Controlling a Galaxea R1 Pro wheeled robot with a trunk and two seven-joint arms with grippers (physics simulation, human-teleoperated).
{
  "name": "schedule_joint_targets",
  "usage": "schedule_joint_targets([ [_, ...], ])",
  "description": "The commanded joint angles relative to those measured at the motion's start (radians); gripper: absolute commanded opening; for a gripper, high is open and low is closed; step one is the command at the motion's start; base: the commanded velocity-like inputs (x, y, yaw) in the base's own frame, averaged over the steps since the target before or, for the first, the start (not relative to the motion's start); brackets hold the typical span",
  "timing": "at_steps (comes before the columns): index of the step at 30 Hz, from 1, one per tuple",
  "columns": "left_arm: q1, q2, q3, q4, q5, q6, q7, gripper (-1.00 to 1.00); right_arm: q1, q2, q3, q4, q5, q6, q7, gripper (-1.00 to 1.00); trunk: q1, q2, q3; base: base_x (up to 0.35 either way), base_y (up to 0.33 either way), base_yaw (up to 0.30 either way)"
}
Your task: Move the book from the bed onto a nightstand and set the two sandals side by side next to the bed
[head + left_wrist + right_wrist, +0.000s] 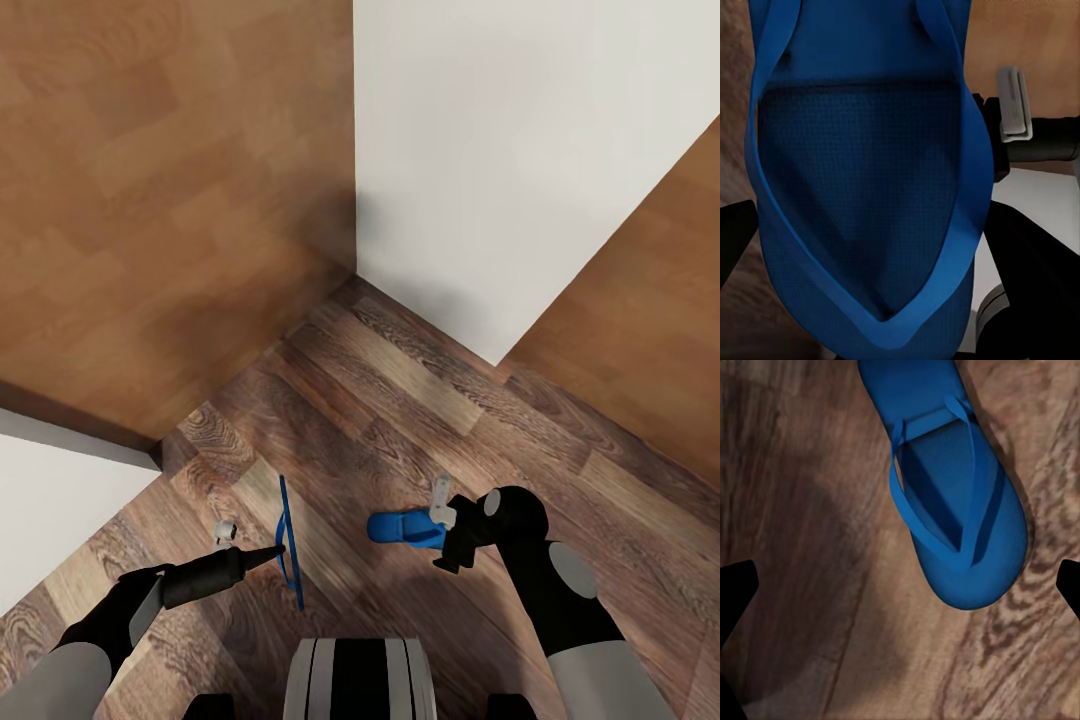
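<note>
My left gripper (272, 550) is shut on one bright blue sandal (288, 540), which hangs edge-on above the wood-plank floor (400, 400). Up close in the left wrist view, this sandal (862, 187) and its straps sit between the dark fingers (733, 240). The second blue sandal (400, 528) lies flat on the floor beside my right gripper (434, 530). Its sole and thin straps (952, 502) face up in the right wrist view. That gripper is open, its black fingertips (736, 589) spread wide and clear of the sandal. The book, bed and nightstands are out of view.
A white wall (520, 150) meets a brown wooden panel (170, 180) in a corner ahead. Another white surface (50, 500) stands at the left and a brown panel (650, 330) at the right. My base (360, 680) shows at the bottom edge.
</note>
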Motion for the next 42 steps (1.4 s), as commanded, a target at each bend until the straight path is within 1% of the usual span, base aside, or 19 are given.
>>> schedule_joint_targets([
  [1,0.000,0.000,0.001,0.000,0.001,0.010,-0.003,-1.00,-0.001,0.001,0.001,-0.001,0.004,0.010,0.005,1.00,0.000,0.000,-0.001,0.000,0.000,0.000],
  [7,0.000,0.000,0.001,0.000,0.001,0.010,-0.002,-1.00,0.000,0.005,0.003,-0.002,0.014,0.015,0.006,1.00,0.000,0.000,-0.001,0.000,0.000,0.000],
  [8,0.000,0.000,0.001,0.000,0.001,0.010,-0.002,-1.00,-0.001,0.005,0.004,-0.002,0.027,0.018,0.006,1.00,0.000,0.000,-0.001,0.000,0.000,0.000],
  [11,0.000,0.000,0.001,0.000,0.001,0.010,0.003,-1.00,-0.001,0.006,0.005,-0.003,0.073,0.020,0.005,1.00,0.000,0.000,-0.001,0.000,0.000,0.000],
  [13,0.000,0.000,0.001,0.000,0.001,0.010,0.015,-1.00,-0.001,0.006,0.005,-0.003,0.131,0.021,0.006,1.00,0.000,0.000,-0.001,0.000,0.000,0.000],
  [14,0.000,-0.003,0.001,0.000,0.002,0.010,0.023,-1.00,0.000,0.007,0.005,-0.005,0.181,0.022,0.006,1.00,0.000,0.000,-0.001,0.000,0.000,0.000],
  [17,0.000,-0.009,0.001,0.000,0.002,0.010,0.027,-1.00,0.000,0.007,0.006,-0.008,0.208,0.022,0.005,1.00,0.000,0.000,-0.001,0.000,0.000,0.000],
  [24,0.000,-0.012,0.001,0.000,0.002,0.010,0.029,-1.00,0.000,0.007,0.007,-0.022,0.220,0.022,0.005,1.00,0.000,0.000,-0.001,0.000,0.000,0.000],
  [31,0.000,-0.012,0.001,0.000,0.002,0.010,0.029,-1.00,0.000,0.008,0.008,-0.074,0.218,0.022,0.007,1.00,0.000,0.000,-0.001,0.000,0.000,0.000],
  [35,0.000,-0.012,0.001,0.000,0.002,0.010,0.029,-1.00,0.000,0.008,0.009,-0.124,0.215,0.022,0.007,1.00,0.000,0.000,-0.001,0.000,0.000,0.000],
  [42,0.000,-0.012,0.001,0.000,0.002,0.010,0.029,-1.00,0.000,0.010,0.010,-0.131,0.214,0.024,0.007,1.00,0.000,0.000,-0.001,0.000,0.000,0.000],
])
